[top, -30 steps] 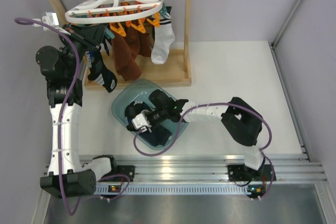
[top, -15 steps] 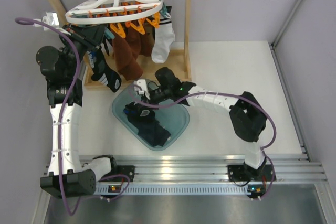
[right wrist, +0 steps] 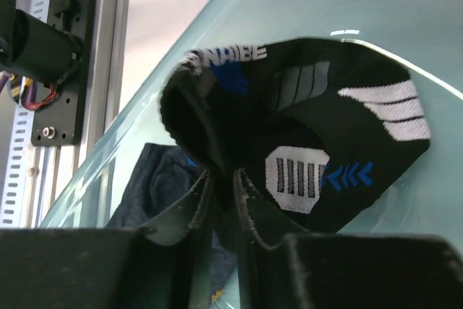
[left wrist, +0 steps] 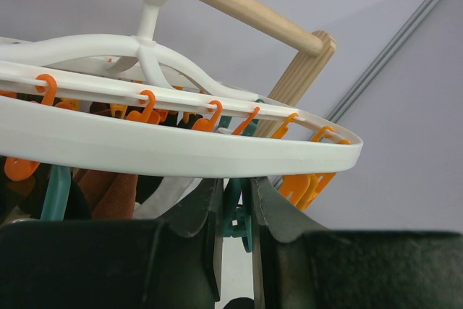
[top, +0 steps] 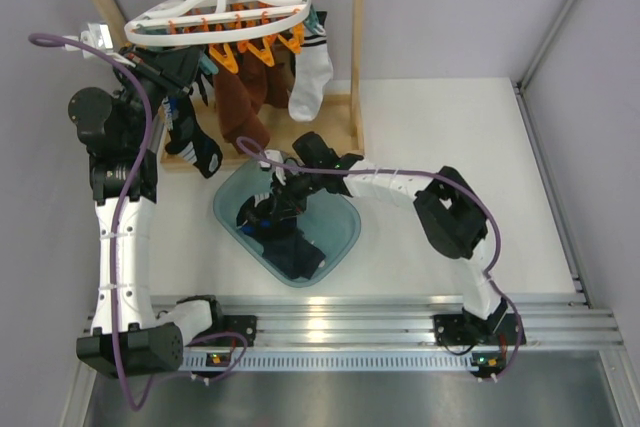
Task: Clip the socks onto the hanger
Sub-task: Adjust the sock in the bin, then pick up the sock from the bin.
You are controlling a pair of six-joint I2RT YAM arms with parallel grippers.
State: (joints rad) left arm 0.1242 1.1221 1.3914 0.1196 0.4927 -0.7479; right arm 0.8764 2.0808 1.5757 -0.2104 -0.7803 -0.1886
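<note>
The white lattice hanger hangs from the wooden rack, with orange and teal clips under it; it also fills the left wrist view. My left gripper is under its left end, shut on a teal clip. A dark sock dangles just below it. My right gripper is over the teal basin, shut on the edge of a black sock with white and blue marks, and holds it up. A navy sock lies beneath.
Brown socks and a white striped sock hang from the hanger. The wooden rack's post and base stand just behind the basin. A metal rail runs along the table's near edge.
My right gripper swung from the basin's near left side to its far edge, then came back over the basin with the black sock in it. The dark sock by my left gripper swayed slightly.
</note>
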